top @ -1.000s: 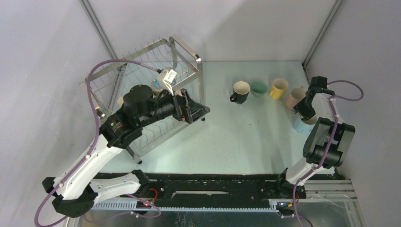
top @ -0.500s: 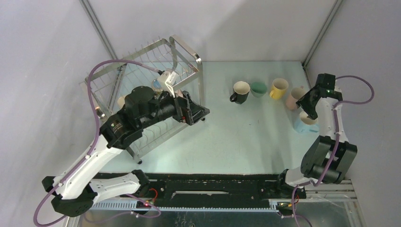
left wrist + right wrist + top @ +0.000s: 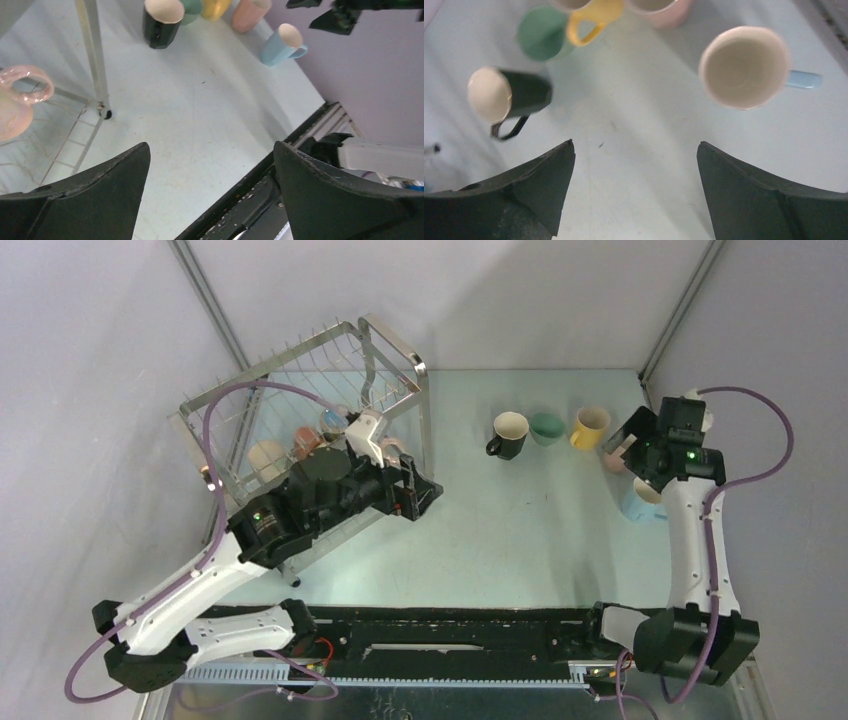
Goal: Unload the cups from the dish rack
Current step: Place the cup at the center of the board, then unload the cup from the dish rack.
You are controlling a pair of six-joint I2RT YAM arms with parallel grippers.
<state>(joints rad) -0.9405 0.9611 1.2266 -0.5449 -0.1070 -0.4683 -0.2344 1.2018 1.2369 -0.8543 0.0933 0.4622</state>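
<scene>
My right gripper [image 3: 635, 145] has spread wide and lifted clear, empty, above the light blue mug [image 3: 744, 67]; that mug stands on the table [image 3: 480, 530], so five are unloaded, with the black mug [image 3: 508, 433], green mug [image 3: 546, 427], yellow mug [image 3: 590, 426] and pink mug [image 3: 250, 12]; my left gripper [image 3: 210, 145], open and empty, is at the dish rack [image 3: 395, 350], where I count four visible.
</scene>
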